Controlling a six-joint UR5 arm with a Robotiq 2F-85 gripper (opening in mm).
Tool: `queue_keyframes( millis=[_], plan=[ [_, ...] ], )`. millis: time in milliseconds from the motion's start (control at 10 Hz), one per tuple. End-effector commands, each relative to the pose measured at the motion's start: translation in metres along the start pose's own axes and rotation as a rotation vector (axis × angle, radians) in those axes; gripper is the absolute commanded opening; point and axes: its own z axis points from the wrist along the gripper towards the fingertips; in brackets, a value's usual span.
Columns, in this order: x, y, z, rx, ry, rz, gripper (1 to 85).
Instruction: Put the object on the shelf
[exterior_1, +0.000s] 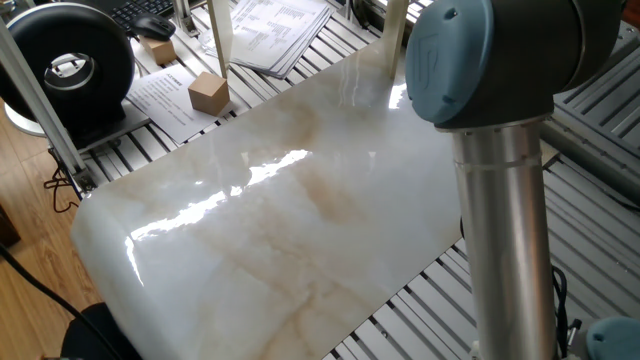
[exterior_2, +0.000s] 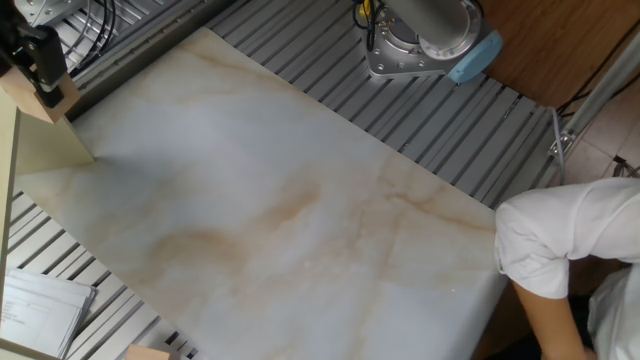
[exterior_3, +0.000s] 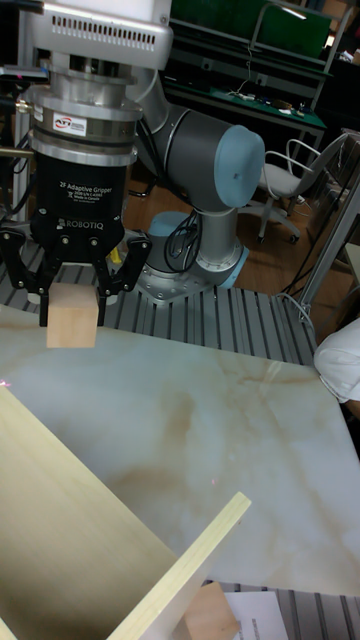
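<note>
- End effector (exterior_3: 72, 305) pinching the wooden cube (exterior_3: 72, 314), fingers clamped on both sides.
- Cube held above the marble worktop (exterior_3: 200, 420), near the shelf (exterior_3: 60, 520).

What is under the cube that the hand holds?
In the tall view the cube is gripped by the hand above the marble table, with the wooden shelf lower in the picture. What lies exactly beneath it cannot be told.

Your view from above, gripper (exterior_2: 42, 82) at top left corner, closed on the wooden cube (exterior_2: 38, 100), marble table (exterior_2: 280, 220) below, arm base (exterior_2: 425, 40) at top, white sleeve (exterior_2: 560, 240) at right.
</note>
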Motion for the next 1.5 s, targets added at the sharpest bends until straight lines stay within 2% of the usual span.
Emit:
queue_keyframes(
  millis=[0,400,800,900,1100,1400],
  plan=[
    [0.004,0.002,0.000,-0.004,0.016,-0.066,1.3],
    [0.004,0.008,0.000,-0.028,0.016,-0.047,1.3],
    [0.007,0.028,0.005,-0.092,0.007,-0.019,1.3],
    [0.013,0.024,0.009,-0.084,0.002,-0.021,1.3],
    [0.022,0.020,0.008,-0.074,0.004,-0.029,1.3],
    [0.021,0.023,0.008,-0.075,-0.007,-0.021,1.3]
  ],
)
